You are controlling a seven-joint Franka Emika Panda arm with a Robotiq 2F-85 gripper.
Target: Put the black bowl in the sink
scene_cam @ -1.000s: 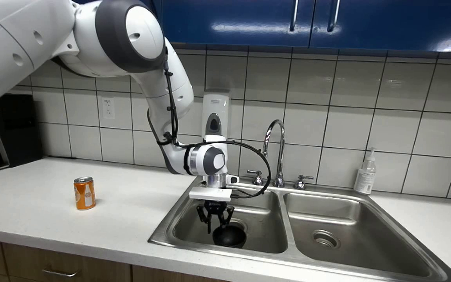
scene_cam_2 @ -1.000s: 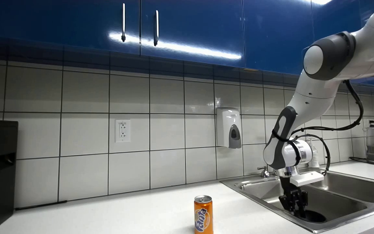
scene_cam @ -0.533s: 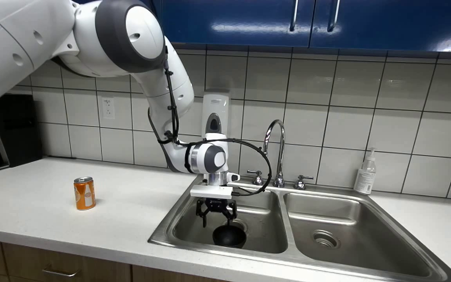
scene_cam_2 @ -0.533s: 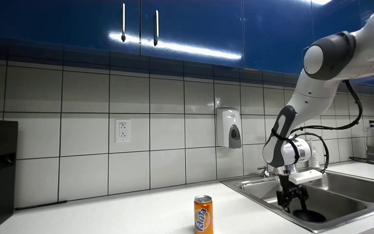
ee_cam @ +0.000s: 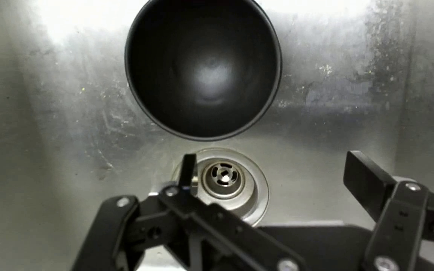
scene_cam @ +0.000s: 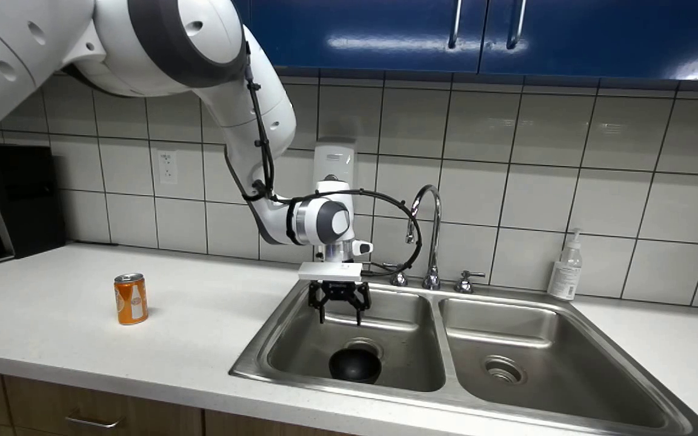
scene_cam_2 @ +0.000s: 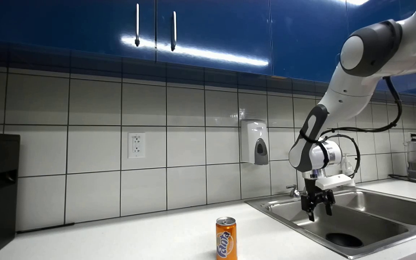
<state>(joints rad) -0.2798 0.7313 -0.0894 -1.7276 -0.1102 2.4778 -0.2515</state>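
Inside the near part of the left basin of the steel sink (scene_cam: 385, 392) rests the black bowl (scene_cam: 355, 366), upright, its hollow facing up in the wrist view (ee_cam: 205, 67). The bowl sits beside the round drain (ee_cam: 224, 177) and seems to overlap none of it. My gripper (scene_cam: 340, 321) hangs above the same basin, higher than the bowl and further back, touching nothing. Its black fingers (ee_cam: 367, 180) are spread wide with only basin floor and drain seen between them. An exterior view from the counter side also shows the gripper (scene_cam_2: 320, 216) apart from the bowl (scene_cam_2: 343, 239).
An orange can (scene_cam: 131, 299) stands on the white counter left of the sink. A curved chrome faucet (scene_cam: 434, 242) rises behind the basins, near the arm's cable loop. A soap bottle (scene_cam: 565, 269) stands at the back right, and a wall dispenser (scene_cam: 333, 163) hangs behind the wrist.
The jaws have spread apart, and the gripper has risen up and away from the bowl's rim. The bowl has stayed in place in the basin.
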